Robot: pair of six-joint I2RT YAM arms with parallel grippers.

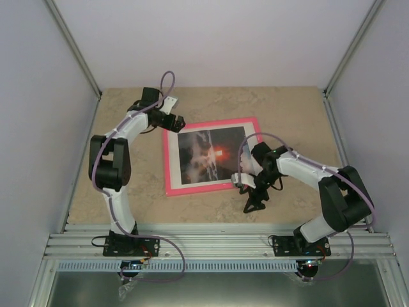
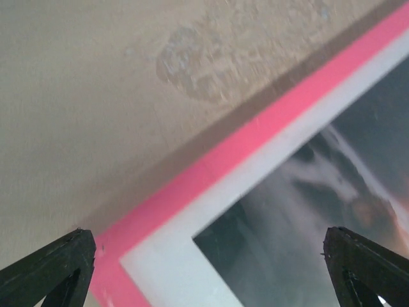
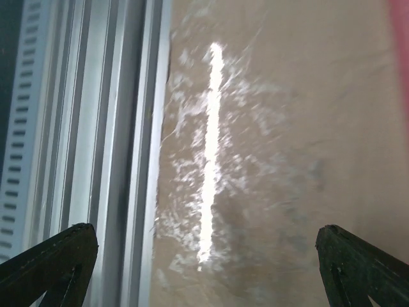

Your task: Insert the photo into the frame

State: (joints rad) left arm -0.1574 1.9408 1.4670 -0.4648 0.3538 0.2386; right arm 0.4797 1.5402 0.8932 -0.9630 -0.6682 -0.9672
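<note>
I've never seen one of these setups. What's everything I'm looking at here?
photo: one, dark scene with a red-orange glow and a white border, lying flat within the frame's outline
frame: one, pink, flat at the middle of the table
table: one, beige stone pattern, under everything
rail: one, silver metal, along the near edge
walls: pale grey panels, around the far edge and both sides
cables: purple, looped along each arm
arms: two, white and black, bolted to the rail
left pincer: one, black, open, at the frame's far left corner
right pincer: one, black, open, over bare table by the frame's near right corner
</note>
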